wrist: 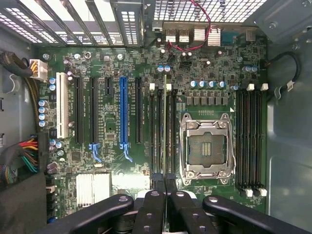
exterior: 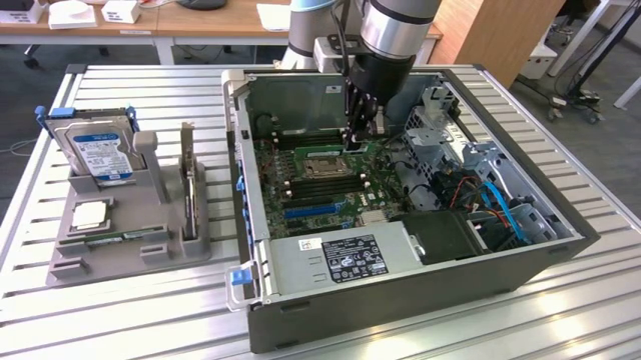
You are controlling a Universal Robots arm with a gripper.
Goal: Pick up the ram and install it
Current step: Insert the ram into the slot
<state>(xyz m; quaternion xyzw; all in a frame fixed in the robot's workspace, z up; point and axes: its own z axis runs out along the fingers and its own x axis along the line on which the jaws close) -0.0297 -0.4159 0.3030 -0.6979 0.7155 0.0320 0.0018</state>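
The gripper (wrist: 165, 189) pinches the ram (wrist: 165, 122) edge-on above the memory slots (wrist: 152, 131) beside the CPU socket (wrist: 207, 146), inside the open computer case (exterior: 401, 296) on a slatted metal table (exterior: 130, 307); wooden desks (exterior: 200, 21) stand behind it.

Ribbed matt metal table (exterior: 130, 315), grey metal case (exterior: 401, 307), green circuit-board ram (wrist: 165, 126).

Bright, even light is thrown from overhead. Only soft, short shadows are laid on the slatted table (exterior: 120, 315) beside the computer case (exterior: 401, 300). Inside the case the motherboard (wrist: 112, 161) is evenly lit. Pale glare is caught on the CPU socket frame (wrist: 207, 171), and white light is let through the case's vented wall. A dull sheen is shown on the black gripper (wrist: 165, 181).
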